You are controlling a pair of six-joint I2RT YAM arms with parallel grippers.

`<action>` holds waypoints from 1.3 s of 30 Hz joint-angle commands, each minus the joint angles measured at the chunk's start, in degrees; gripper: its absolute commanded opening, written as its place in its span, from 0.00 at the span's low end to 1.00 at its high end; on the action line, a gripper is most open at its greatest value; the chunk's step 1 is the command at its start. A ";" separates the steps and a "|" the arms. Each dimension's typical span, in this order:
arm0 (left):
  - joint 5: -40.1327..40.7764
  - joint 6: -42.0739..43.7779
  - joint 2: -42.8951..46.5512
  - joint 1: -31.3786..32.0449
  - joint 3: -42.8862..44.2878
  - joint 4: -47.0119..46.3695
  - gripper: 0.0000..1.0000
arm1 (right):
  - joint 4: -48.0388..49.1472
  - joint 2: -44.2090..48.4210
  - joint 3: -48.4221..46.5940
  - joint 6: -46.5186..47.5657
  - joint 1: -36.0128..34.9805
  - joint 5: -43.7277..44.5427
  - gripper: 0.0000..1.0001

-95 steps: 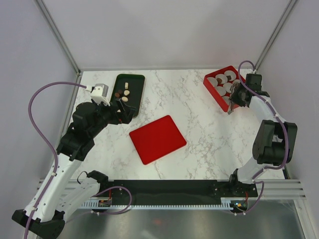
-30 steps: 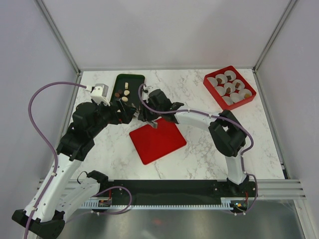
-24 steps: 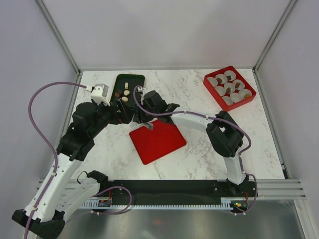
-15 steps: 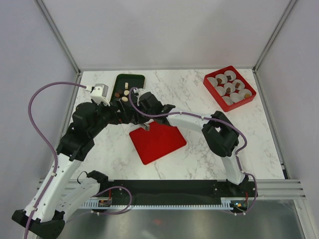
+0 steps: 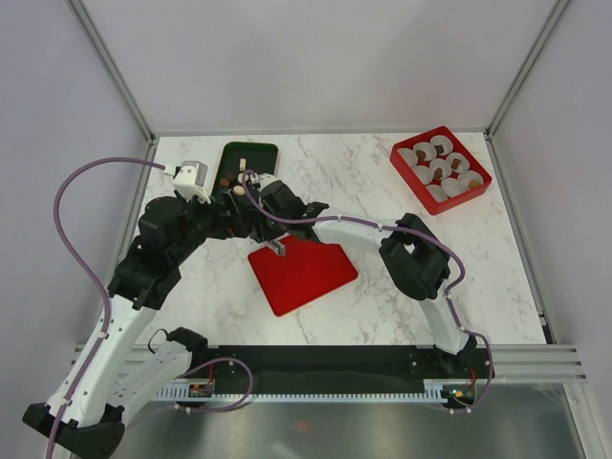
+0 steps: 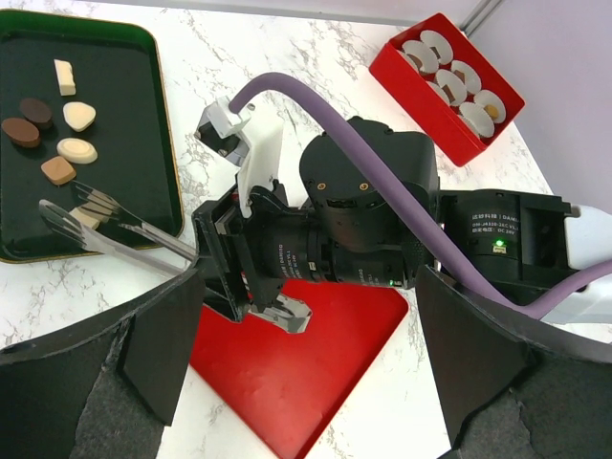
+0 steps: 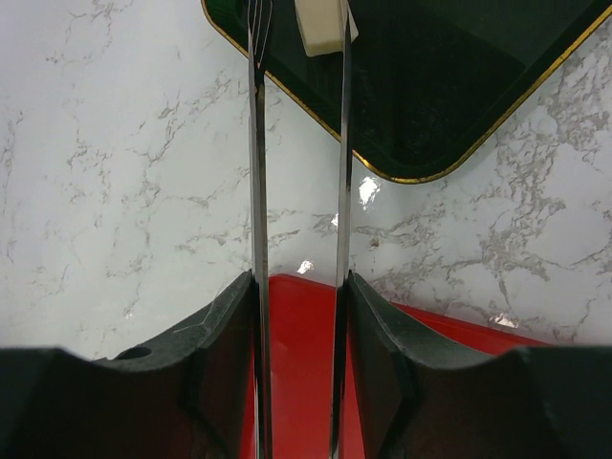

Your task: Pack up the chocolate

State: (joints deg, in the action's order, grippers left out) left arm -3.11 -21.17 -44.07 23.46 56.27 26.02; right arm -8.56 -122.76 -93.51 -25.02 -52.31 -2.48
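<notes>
My right hand (image 7: 298, 287) is half closed, clamped on the tongs (image 7: 256, 143), whose long axis runs straight ahead over the rim of the green tray (image 7: 459, 96). The chocolate (image 6: 77, 117) sits on that tray. 1 cream piece (image 7: 320, 24) lies at the tips, crowding 1 tine rather than centred in the gap. My left hand (image 6: 306, 335) gapes wide, holding nothing. I'd judge a small sideways nudge is needed before squeezing.

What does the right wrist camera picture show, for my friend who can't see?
The right claw holds thin metal tongs reaching over a dark green tray, one tip beside a cream-white chocolate. The marble table and a red board lie below.
</notes>
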 commanded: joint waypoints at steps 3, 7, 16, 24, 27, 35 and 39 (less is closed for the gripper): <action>0.22 -0.72 0.57 -0.26 0.07 -2.73 1.00 | -1.28 -0.64 -3.16 2.34 -0.95 3.43 0.48; 0.30 -0.72 0.66 -0.26 0.07 -2.82 1.00 | -1.72 -0.55 -3.43 2.43 -1.03 3.71 0.48; 0.39 -0.80 0.74 -0.26 0.07 -2.82 1.00 | -2.87 -1.34 -4.39 2.95 -0.95 3.45 0.47; 0.48 -0.80 0.75 -0.26 0.07 -2.73 1.00 | -3.22 -1.17 -5.01 2.52 -0.86 4.68 0.39; 0.56 -0.80 0.83 -0.26 0.07 -2.73 1.00 | -3.13 -0.73 -4.57 1.73 -0.16 4.07 0.37; 0.39 -0.80 0.75 -0.26 0.07 -2.73 1.00 | -0.85 7.16 0.52 -0.12 4.84 2.57 0.34; 0.39 -0.80 0.74 -0.26 -0.02 -2.82 1.00 | -0.06 11.22 4.12 -0.82 8.54 -0.24 0.34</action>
State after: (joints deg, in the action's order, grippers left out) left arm -3.09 -21.17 -43.86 23.46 56.25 26.00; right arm -11.70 -118.30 -90.67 -24.64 -46.59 -1.15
